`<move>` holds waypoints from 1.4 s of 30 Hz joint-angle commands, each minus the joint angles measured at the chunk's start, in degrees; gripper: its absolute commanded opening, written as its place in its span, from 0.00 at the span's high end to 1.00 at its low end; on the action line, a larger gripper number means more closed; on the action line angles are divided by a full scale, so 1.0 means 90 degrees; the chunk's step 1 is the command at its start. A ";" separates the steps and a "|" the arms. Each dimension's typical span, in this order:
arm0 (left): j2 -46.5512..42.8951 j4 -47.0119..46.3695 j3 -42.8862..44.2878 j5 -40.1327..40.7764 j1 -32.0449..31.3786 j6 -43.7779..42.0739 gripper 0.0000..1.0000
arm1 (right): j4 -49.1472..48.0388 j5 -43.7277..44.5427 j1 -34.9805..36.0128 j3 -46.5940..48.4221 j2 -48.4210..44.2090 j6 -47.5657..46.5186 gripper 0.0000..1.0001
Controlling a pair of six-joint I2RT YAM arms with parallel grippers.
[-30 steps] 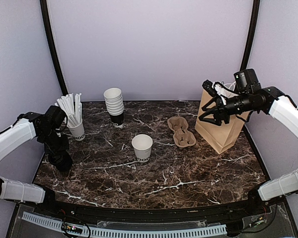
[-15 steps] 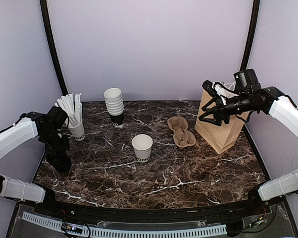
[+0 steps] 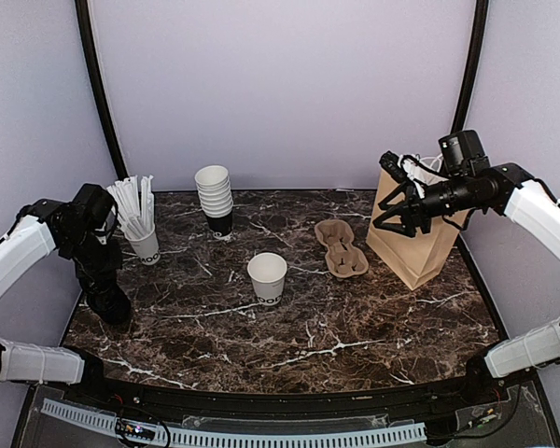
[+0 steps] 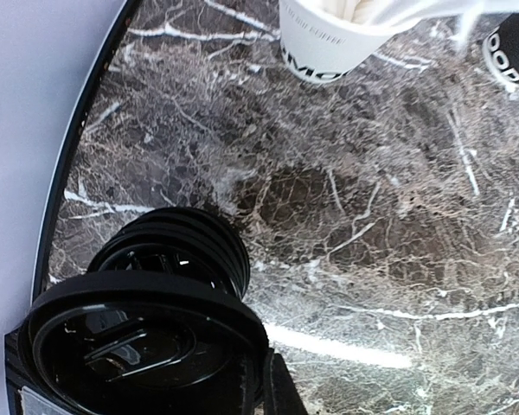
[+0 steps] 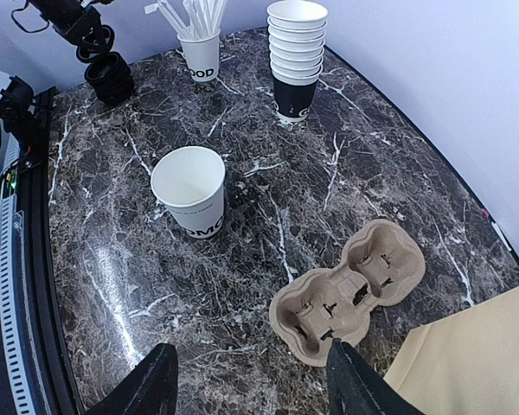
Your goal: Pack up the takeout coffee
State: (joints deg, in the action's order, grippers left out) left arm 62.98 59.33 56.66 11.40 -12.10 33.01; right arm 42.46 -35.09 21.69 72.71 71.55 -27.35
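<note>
Lavender walls close in a dark marble desk (image 3: 355, 327). At its middle stands a lone white cup (image 3: 267, 277), open and lidless. No capped coffee shows yet, so this cup is the task's thing in the making. Far left of the cup, at the desk's edge, the left tool (image 3: 102, 280) grips one black lid (image 4: 134, 346), tilted, just above the lid stack (image 4: 177, 251); its fingers are mostly hidden. Right of the cup lies the pulp carrier (image 3: 342, 247), and beyond that the brown bag (image 3: 420, 247), where the right tool (image 5: 251, 363) hangs spread wide and empty. The step, I judge, is capping. The lid should travel level, sit centred on the cup's rim and be pressed evenly, since a light cup would likely tip under a skewed push.
</note>
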 commanded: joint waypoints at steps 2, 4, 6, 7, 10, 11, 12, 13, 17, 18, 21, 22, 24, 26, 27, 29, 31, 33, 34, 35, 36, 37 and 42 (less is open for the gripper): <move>-0.0176 0.0342 0.0422 -0.0241 0.0035 -0.0281 1.00 | -0.0118 -0.0154 0.0001 0.0046 0.0071 -0.0020 0.40; -0.0226 0.0185 0.0480 -0.0615 0.0035 -0.0429 1.00 | -0.0117 -0.0154 -0.0001 0.0056 0.0074 -0.0017 0.40; -0.0316 -0.0160 0.0462 -0.1377 0.0022 -0.0689 1.00 | -0.0126 -0.0154 0.0002 0.0056 0.0085 -0.0017 0.40; -0.0371 -0.0421 0.0447 -0.1688 0.0019 -0.0824 1.00 | -0.0127 -0.0154 0.0001 0.0067 0.0099 -0.0017 0.40; -0.0497 -0.0953 0.0304 -0.2986 -0.0192 -0.0908 1.00 | -0.0128 -0.0185 0.0001 0.0083 0.0130 -0.0017 0.40; -0.0520 -0.1213 0.0276 -0.3249 -0.0395 -0.0866 1.00 | -0.0122 -0.0213 0.0000 0.0090 0.0146 -0.0009 0.40; -0.0581 -0.1359 0.0230 -0.3332 -0.0541 -0.0837 1.00 | -0.0126 -0.0255 0.0002 0.0099 0.0169 0.0006 0.40; -0.0611 -0.1634 0.0189 -0.3448 -0.0821 -0.0758 1.00 | -0.0132 -0.0302 -0.0001 0.0104 0.0184 0.0032 0.40; -0.0722 -0.2740 0.0030 -0.4222 -0.1462 -0.0521 1.00 | -0.0325 -0.0464 0.0034 0.0162 0.0368 0.0315 0.40; -0.0751 -0.3229 -0.0008 -0.4355 -0.1553 -0.0478 1.00 | -0.0373 -0.0494 0.0078 0.0221 0.0431 0.0361 0.40; -0.0788 -0.4332 -0.0197 -0.4975 -0.1941 -0.0318 1.00 | -0.0486 -0.0656 0.0342 0.0472 0.0678 0.0577 0.32; -0.0787 -0.4960 -0.0229 -0.5108 -0.1993 -0.0284 1.00 | -0.0531 -0.0719 0.0464 0.0571 0.0781 0.0694 0.28; -0.0723 -0.5920 -0.0326 -0.5514 -0.2075 -0.0107 1.00 | -0.0622 -0.0926 0.0754 0.0759 0.0988 0.0902 0.18; -0.0609 -0.6865 -0.0403 -0.5888 -0.2110 0.0101 1.00 | -0.0816 -0.1172 0.1047 0.0921 0.1189 0.1195 0.12; -0.0501 -0.7158 -0.0428 -0.6123 -0.2116 0.0164 1.00 | -0.0896 -0.1286 0.1177 0.1015 0.1316 0.1337 0.11; -0.0267 -0.7918 -0.0412 -0.6494 -0.2127 0.0387 1.00 | -0.1059 -0.1435 0.1458 0.1304 0.1562 0.1580 0.11; -0.0030 -0.8711 -0.0362 -0.6828 -0.2156 0.0603 1.00 | -0.1187 -0.1410 0.1758 0.1605 0.1784 0.1774 0.11; 0.0140 -0.9148 -0.0316 -0.7028 -0.2211 0.0755 1.00 | -0.1375 -0.1483 0.2023 0.1919 0.2063 0.2080 0.11; 0.0180 -0.9252 -0.0292 -0.7087 -0.2257 0.0790 1.00 | -0.1470 -0.1558 0.2109 0.2086 0.2181 0.2274 0.11; 0.0260 -0.9413 -0.0281 -0.7106 -0.2278 0.0802 1.00 | -0.1591 -0.1630 0.2191 0.2244 0.2302 0.2468 0.10; 0.0298 -0.9472 -0.0268 -0.7140 -0.2310 0.0809 1.00 | -0.1736 -0.1679 0.2262 0.2405 0.2400 0.2639 0.10; 0.0361 -0.9580 -0.0265 -0.7158 -0.2319 0.0816 1.00 | -0.1837 -0.1703 0.2325 0.2537 0.2505 0.2833 0.08; 0.0539 -0.9823 -0.0197 -0.7289 -0.2413 0.0933 1.00 | -0.2179 -0.1558 0.2524 0.3195 0.3023 0.3629 0.04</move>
State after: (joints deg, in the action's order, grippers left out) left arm 67.51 -22.39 53.84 -51.03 -33.08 39.88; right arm 28.42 -48.25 43.38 96.84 96.05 -2.72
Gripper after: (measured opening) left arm 0.054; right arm 0.955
